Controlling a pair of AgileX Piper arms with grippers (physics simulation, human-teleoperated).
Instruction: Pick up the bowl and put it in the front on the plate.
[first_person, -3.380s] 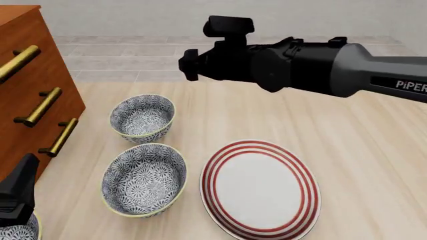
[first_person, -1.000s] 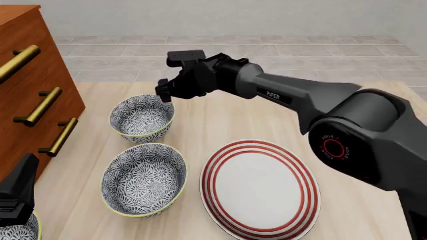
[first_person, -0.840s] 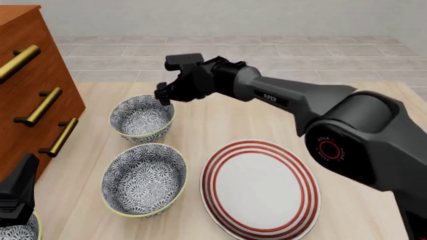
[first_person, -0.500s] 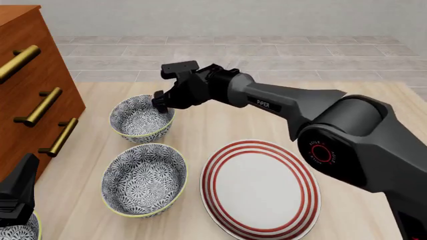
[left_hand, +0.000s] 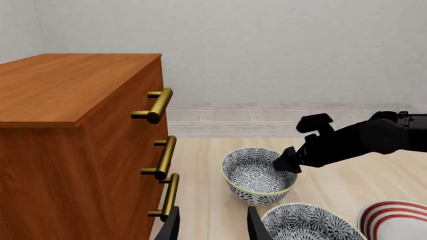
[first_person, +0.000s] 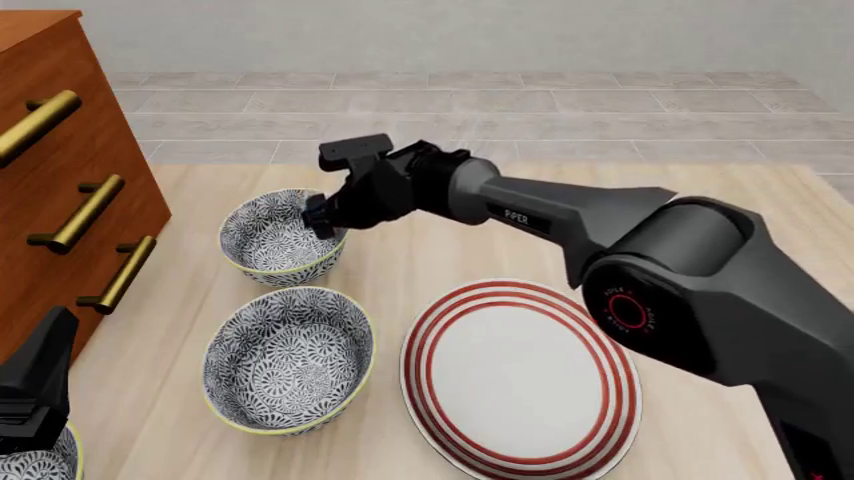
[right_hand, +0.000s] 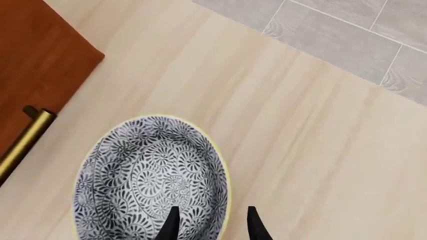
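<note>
The right claw (first_person: 320, 217) sits at the right rim of the far bowl (first_person: 282, 237), its fingers slightly parted astride that rim, one inside, one outside; the plate (first_person: 522, 376) lies nearer, beside another bowl (first_person: 288, 357) on the table (first_person: 694, 250); the left claw (left_hand: 212, 226) hovers narrowly parted, holding nothing, near the dresser (left_hand: 73, 150).

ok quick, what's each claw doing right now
Left claw: open, holding nothing.
Right claw: open, its fingers straddling the rim of the far bowl, not yet shut on it.
</note>
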